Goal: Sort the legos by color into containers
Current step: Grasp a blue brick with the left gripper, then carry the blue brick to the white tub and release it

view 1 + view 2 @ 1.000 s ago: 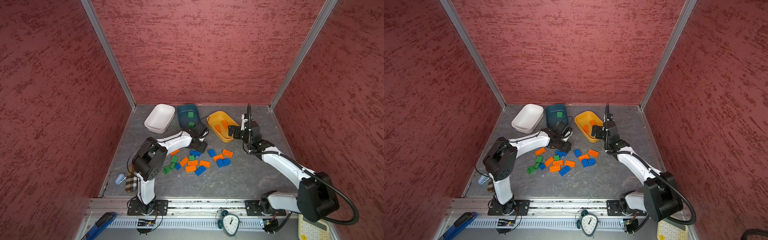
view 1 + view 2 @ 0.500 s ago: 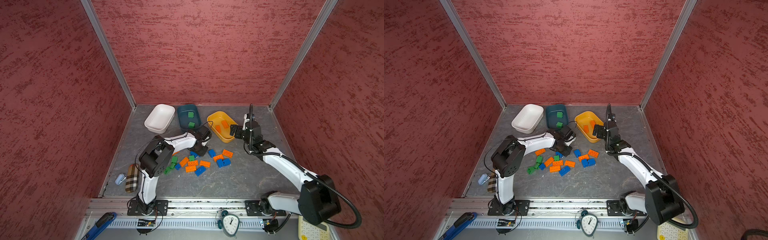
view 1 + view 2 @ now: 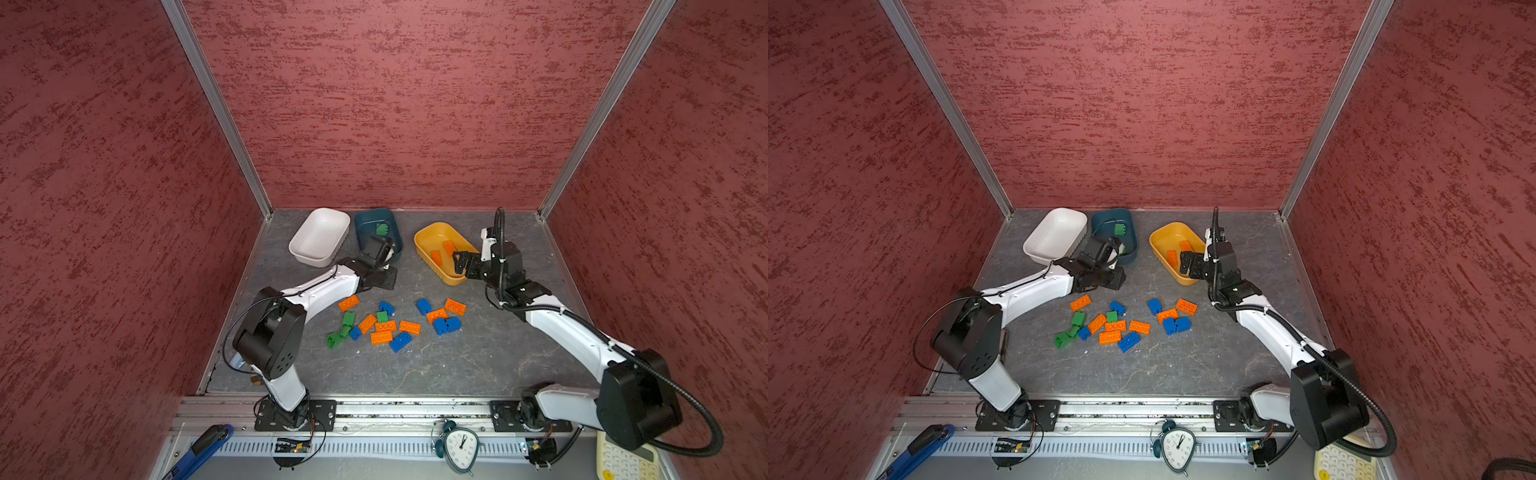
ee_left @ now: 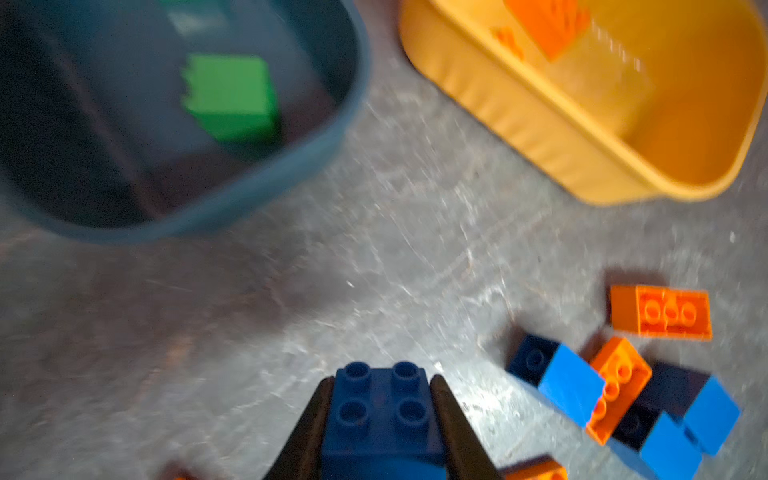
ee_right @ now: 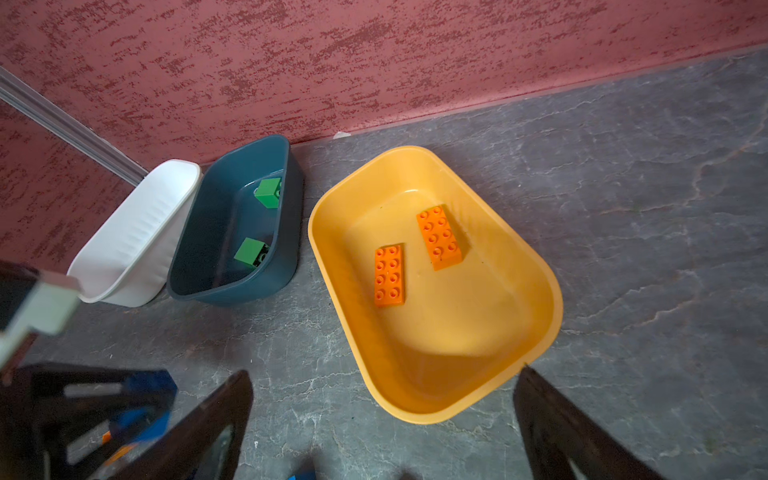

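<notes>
**Holding blue, short of the white tub**

Our left gripper is clamped on a blue brick beside the near end of the teal tub. The white tub, bare at the surface's back left corner, lies leftward of our jaws, likely the target. Our right gripper hangs, jaws apart, over the near rim of the yellow tub.

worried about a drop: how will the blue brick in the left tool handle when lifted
Probably rigid: the blue brick shows square edges clamped in the left tool. Likely light, being small plastic. Its smooth sides could slip.
</notes>
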Controlling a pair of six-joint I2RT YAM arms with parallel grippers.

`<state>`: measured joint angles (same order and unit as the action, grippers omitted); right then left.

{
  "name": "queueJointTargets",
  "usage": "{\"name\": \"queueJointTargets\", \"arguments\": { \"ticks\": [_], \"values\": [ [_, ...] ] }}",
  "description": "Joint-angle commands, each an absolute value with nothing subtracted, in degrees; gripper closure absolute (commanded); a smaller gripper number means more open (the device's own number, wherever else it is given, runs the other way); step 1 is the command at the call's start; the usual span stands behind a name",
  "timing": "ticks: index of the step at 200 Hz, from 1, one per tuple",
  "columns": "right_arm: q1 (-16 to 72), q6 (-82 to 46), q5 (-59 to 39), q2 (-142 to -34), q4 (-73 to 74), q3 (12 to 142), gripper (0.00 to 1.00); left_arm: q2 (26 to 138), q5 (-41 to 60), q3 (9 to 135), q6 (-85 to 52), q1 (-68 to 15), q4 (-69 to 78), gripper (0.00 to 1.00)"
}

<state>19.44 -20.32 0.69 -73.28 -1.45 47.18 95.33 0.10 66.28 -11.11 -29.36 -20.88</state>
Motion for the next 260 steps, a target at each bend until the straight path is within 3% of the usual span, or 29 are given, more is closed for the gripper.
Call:
{"name": "queueJointTargets", "arguments": {
  "ticks": [1,43,87,128,140,176,260],
  "values": [
    [19.43,-19.93,-0.31,-72.64,1.04,47.93,0.01,92.66,-5.53,64.98,-17.16,-24.68,-13.65,0.74],
    [19.45,-20.32,1.31,-72.33,0.38,47.64,0.01,94.69,-14.75,67.97,-25.02,-15.29,-14.85,0.72],
    [19.43,-20.65,1.85,-71.81,-0.25,47.51,0.01,102.61,-10.72,76.2,-27.52,-5.62,-17.55,0.71],
    [19.43,-20.59,-1.0,-72.11,-0.79,47.29,0.01,112.94,-7.79,88.39,-27.42,-1.8,-24.18,0.7],
    [19.46,-20.05,-2.9,-72.37,-0.79,47.04,0.01,115.05,-7.61,91.51,-27.49,-1.34,-25.72,0.64],
    [19.45,-19.48,-7.91,-73.55,-3.05,46.7,0.01,117.08,-4.71,95.69,-27.44,-1.63,-26.9,0.34],
    [19.59,-18.39,-13.01,-73.74,-6.42,43.59,0.01,103.19,-2.91,79.98,-28.83,-8.53,-19.47,0.0]
  ]
}}
